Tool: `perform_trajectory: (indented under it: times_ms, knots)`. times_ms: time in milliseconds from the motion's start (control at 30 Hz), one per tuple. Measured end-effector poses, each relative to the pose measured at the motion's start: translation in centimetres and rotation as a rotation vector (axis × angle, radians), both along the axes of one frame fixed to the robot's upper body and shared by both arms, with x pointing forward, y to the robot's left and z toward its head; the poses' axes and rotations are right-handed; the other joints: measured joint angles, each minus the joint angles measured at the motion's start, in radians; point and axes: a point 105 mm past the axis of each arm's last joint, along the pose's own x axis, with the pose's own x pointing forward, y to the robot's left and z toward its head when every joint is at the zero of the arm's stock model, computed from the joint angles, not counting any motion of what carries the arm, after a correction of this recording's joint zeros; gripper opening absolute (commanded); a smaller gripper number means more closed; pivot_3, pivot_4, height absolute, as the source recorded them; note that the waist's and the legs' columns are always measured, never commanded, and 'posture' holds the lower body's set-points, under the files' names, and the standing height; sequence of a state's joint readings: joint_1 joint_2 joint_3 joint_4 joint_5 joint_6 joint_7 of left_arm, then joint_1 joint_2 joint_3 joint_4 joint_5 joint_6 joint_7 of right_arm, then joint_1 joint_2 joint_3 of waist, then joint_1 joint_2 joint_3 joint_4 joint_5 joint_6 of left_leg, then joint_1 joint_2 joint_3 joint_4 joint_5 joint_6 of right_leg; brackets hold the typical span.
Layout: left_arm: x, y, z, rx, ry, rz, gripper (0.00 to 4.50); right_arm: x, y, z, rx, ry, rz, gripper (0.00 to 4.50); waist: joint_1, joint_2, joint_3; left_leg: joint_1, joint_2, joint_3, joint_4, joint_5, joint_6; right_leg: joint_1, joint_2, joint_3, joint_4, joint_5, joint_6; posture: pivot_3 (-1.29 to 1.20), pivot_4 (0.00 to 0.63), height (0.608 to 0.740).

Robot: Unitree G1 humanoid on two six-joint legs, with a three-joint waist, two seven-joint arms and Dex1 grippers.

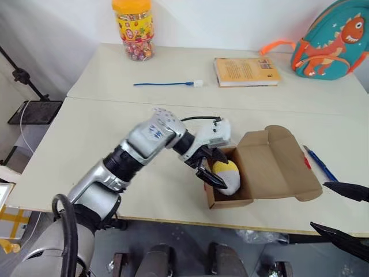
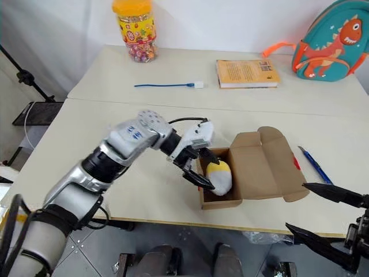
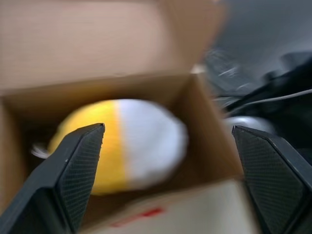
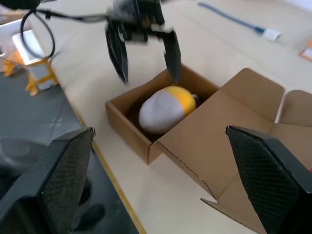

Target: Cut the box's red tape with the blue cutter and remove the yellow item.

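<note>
You've got two cream tables (image 1: pixel 104 124) pushed together against a white wall. In the head view, along the top edge sit a yellow-lidded clear candy jar (image 1: pixel 134 29), a thin blue cable with a white plug (image 1: pixel 167 83), a flat yellow-orange book (image 1: pixel 247 71) and a teal dinosaur backpack (image 1: pixel 333 39) in the upper right corner. Right of centre is the small brown cardboard box (image 1: pixel 262 173), lid flap folded open to the right, with the roundish yellow-and-white soft item (image 1: pixel 226 175) sitting inside at its left end. A sliver of the red tape (image 2: pixel 296 163) peeks out at the flap's right edge, and the slim blue cutter (image 1: pixel 320 163) lies on the table just right of the flap. Your left gripper (image 1: pixel 209 167) reaches in from the left with its black fingers spread wide over the box's left end, holding nothing. The right gripper (image 2: pixel 308 210) shows in the lower right corner, fingers wide apart and empty, well off the box.

Left wrist view: the two dark fingers (image 3: pixel 73 180) stand far apart at the lower corners, and between them you see the open box with the item resting in it.

Right wrist view: the right gripper's own fingers (image 4: pixel 58 185) sit at the lower corners, gaping, and the left gripper hangs over the item at upper centre, one fingertip at the box's rim.
</note>
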State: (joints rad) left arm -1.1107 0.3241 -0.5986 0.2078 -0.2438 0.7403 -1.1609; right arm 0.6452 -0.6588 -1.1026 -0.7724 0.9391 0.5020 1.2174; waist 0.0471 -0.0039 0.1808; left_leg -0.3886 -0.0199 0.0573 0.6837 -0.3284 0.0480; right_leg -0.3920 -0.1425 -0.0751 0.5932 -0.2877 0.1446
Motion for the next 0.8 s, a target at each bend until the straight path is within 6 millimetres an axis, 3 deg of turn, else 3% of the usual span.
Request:
perform_trajectory:
  times_ms: [167, 200, 333, 667, 700, 800]
  knots:
    - [1.1, -0.9, -1.4, 0.061, -0.097, 0.006, 4.46, 0.8, 1.0, -1.3, 0.057, -0.111, -0.025, 4.5, -0.002, 0.001, 0.0, 0.0, -0.001, 0.002, 0.0, 0.0, 0.0, -0.001, -0.001, 0.002, 0.001, 0.0, 0.0, 0.0, 0.15, 0.74]
    - [1.1, -0.9, -1.6, 0.074, -0.106, 0.001, 4.28, 1.0, 1.2, -1.6, 0.054, -0.119, -0.021, 4.5, -0.001, 0.001, 0.0, 0.0, -0.001, 0.002, 0.0, 0.0, 0.0, -0.002, -0.001, 0.002, 0.001, 0.0, 0.0, 0.0, 0.15, 0.74]
    - [0.8, -1.0, -1.8, 0.091, -0.103, -0.026, 3.27, 1.5, 1.2, -2.9, 0.068, -0.108, -0.018, 4.5, 0.002, 0.001, -0.001, 0.0, -0.001, 0.002, 0.0, 0.0, 0.0, -0.002, -0.001, 0.002, 0.001, 0.0, 0.0, 0.0, 0.15, 0.74]
    - [0.9, -0.5, -1.7, 0.077, -0.102, -0.059, 0.23, 2.2, 0.2, -2.7, 0.09, -0.085, 0.001, 4.5, 0.003, 0.001, -0.001, 0.0, -0.001, 0.002, 0.0, 0.0, 0.0, -0.001, -0.001, 0.001, 0.001, 0.0, 0.0, 0.0, 0.15, 0.74]
    - [0.9, -0.4, -1.5, 0.058, -0.09, -0.062, 0.03, 2.4, 0.3, -2.7, 0.098, -0.092, 0.017, 4.5, 0.002, 0.001, -0.001, 0.0, -0.001, 0.002, 0.0, 0.0, 0.0, -0.001, -0.001, 0.001, 0.001, 0.0, 0.0, 0.0, 0.15, 0.74]
    - [1.0, -0.1, -0.5, -0.023, -0.048, -0.047, 0.03, 2.9, 0.7, -2.5, 0.119, -0.115, 0.062, 4.5, 0.0, 0.001, -0.001, 0.0, -0.001, 0.001, 0.0, 0.0, 0.001, -0.001, -0.001, 0.001, 0.002, 0.0, 0.0, 0.0, 0.15, 0.74]
